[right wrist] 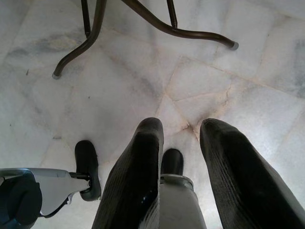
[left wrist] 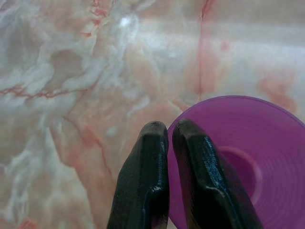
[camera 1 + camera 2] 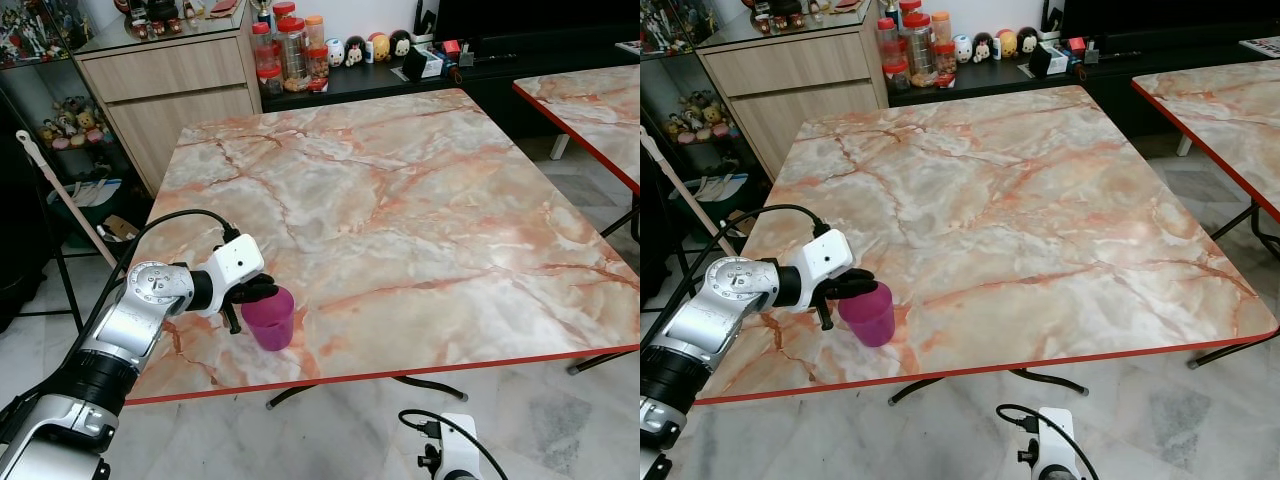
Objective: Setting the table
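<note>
- Your left arm reaches over the near left corner of the desk (image 3: 420, 200), a marble-patterned top with a red edge.
- Your left tool (image 3: 258, 291) is at the rim of the purple cup (image 3: 270, 320), its fingers (image 2: 145, 181) pinched together on the rim wall: one finger is outside the cup, the other inside.
- The cup stands upright on the desk, close to the near edge and near the left corner, with its open mouth facing up.
- In the left wrist view you look down into the cup (image 2: 252, 162); its ribbed inside and round bottom show.
- Behind the desk, to the left, you have a wooden cabinet (image 3: 170, 90); beside it, jars (image 3: 290, 50) with red lids stand on a dark low shelf along with small figurines (image 3: 365, 48).
- Your right arm hangs low beside the desk's near edge, its wrist at the bottom of the head view.
- Your right tool (image 1: 178, 162) points at the tiled floor (image 1: 248, 86), its fingers apart and holding nothing; the desk's curved metal legs (image 1: 157, 24) stand beyond it.
- A second desk (image 3: 590, 110) with the same top stands at the far right.
</note>
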You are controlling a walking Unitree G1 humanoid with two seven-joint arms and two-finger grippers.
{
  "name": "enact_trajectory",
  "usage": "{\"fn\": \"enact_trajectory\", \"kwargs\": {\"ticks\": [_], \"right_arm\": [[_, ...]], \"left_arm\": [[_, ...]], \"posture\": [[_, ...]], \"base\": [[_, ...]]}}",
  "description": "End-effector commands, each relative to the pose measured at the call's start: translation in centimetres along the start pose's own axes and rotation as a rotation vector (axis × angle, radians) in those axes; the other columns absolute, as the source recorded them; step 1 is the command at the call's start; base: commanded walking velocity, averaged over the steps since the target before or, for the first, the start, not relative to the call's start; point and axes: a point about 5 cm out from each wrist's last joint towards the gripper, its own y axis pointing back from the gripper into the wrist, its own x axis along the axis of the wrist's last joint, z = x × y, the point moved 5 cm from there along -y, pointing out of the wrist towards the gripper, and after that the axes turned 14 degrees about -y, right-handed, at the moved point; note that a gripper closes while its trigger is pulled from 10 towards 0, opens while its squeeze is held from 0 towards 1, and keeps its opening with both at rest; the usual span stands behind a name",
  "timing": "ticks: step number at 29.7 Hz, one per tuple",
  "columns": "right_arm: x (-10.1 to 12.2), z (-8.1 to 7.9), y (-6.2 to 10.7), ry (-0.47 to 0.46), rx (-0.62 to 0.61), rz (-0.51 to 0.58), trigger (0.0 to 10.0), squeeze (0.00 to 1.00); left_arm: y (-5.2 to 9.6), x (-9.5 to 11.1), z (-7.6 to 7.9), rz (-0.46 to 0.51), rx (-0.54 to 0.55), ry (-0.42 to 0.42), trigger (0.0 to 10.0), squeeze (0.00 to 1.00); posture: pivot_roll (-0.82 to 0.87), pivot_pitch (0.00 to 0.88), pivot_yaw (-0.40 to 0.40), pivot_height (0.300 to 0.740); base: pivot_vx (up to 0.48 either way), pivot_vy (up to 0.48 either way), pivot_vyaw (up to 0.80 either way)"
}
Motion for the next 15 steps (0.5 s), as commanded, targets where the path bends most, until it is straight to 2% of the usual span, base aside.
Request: {"fn": "enact_trajectory", "kwargs": {"ticks": [1,10,11,15], "right_arm": [[-0.37,-0.22,0.05,-0.002,0.004,-0.012,10.0,0.0],[-0.35,-0.11,0.05,0.003,0.002,-0.012,10.0,0.0],[-0.34,-0.11,0.05,0.003,0.002,-0.012,10.0,0.0],[-0.28,-0.12,0.03,0.003,0.003,-0.01,10.0,0.0]], "left_arm": [[0.03,-0.83,0.55,-0.04,-0.04,-0.007,10.0,0.0],[0.11,-0.59,0.24,-0.019,-0.021,0.004,10.0,0.0],[0.16,-0.58,0.19,-0.018,-0.02,0.003,10.0,1.0],[0.37,-0.56,-0.18,-0.019,-0.005,-0.005,10.0,1.0]], "posture": [[0.1,0.029,0.104,0.74],[0.1,0.03,0.101,0.74],[0.1,0.031,0.101,0.74],[0.1,0.031,0.1,0.74]], "base": [[0.0,0.0,0.0],[0.0,0.0,0.0],[0.0,0.0,0.0],[0.0,0.0,0.0]]}}
